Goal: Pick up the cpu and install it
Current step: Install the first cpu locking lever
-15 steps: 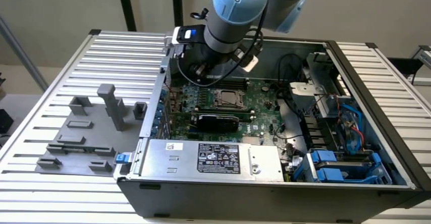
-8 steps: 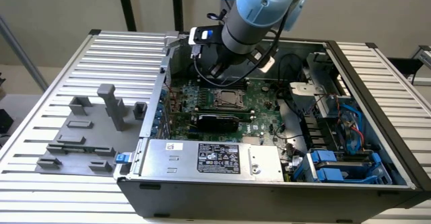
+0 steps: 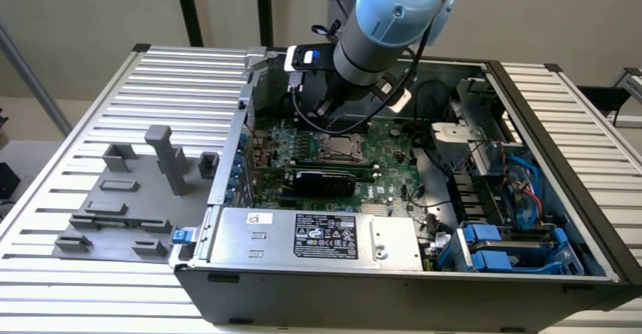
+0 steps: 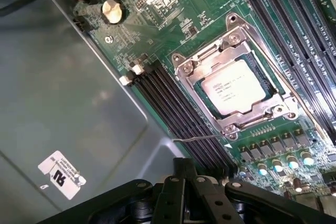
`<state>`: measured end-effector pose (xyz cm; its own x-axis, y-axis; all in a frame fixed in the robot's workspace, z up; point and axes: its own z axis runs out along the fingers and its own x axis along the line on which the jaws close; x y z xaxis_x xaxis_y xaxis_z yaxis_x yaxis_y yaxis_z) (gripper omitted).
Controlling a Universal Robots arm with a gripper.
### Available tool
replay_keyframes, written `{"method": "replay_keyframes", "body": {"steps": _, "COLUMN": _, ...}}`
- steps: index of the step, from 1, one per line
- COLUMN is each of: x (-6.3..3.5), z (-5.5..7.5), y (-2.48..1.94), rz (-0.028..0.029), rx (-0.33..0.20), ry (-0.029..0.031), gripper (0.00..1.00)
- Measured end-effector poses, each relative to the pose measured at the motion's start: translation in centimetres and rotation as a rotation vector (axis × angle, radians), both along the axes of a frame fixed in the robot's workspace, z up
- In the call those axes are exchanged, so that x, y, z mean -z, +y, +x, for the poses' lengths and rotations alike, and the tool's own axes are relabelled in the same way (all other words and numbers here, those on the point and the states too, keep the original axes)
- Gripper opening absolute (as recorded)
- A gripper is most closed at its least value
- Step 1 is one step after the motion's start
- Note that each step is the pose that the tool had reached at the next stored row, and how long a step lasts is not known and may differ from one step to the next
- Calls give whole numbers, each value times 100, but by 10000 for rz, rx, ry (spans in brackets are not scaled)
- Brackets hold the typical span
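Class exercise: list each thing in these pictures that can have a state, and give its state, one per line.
cpu: seated in the socket, top showing.
socket frame: around the cpu.
gripper: shut, holding nothing, above the motherboard.
computer case: side open, interior exposed.
memory slots: unfilled.

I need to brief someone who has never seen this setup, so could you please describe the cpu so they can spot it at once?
Look inside the open computer case at the green motherboard. Between its rows of long black memory slots sits a square metal socket frame. The cpu is the flat, pale silver square with small printed text lying inside that frame.
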<state>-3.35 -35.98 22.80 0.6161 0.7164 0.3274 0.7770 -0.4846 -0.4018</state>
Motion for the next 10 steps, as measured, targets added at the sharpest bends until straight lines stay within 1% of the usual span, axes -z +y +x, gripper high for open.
{"method": "replay_keyframes", "body": {"steps": 3, "x": 32, "z": -7, "y": 0, "rz": -88, "rx": -2, "ry": 1, "gripper": 11}}
{"method": "replay_keyframes", "body": {"steps": 6, "x": 55, "z": -32, "y": 0, "rz": -196, "rx": -34, "ry": 0, "gripper": 11}}
{"method": "replay_keyframes", "body": {"steps": 10, "x": 86, "z": -76, "y": 0, "rz": -305, "rx": -117, "ry": -1, "gripper": 11}}
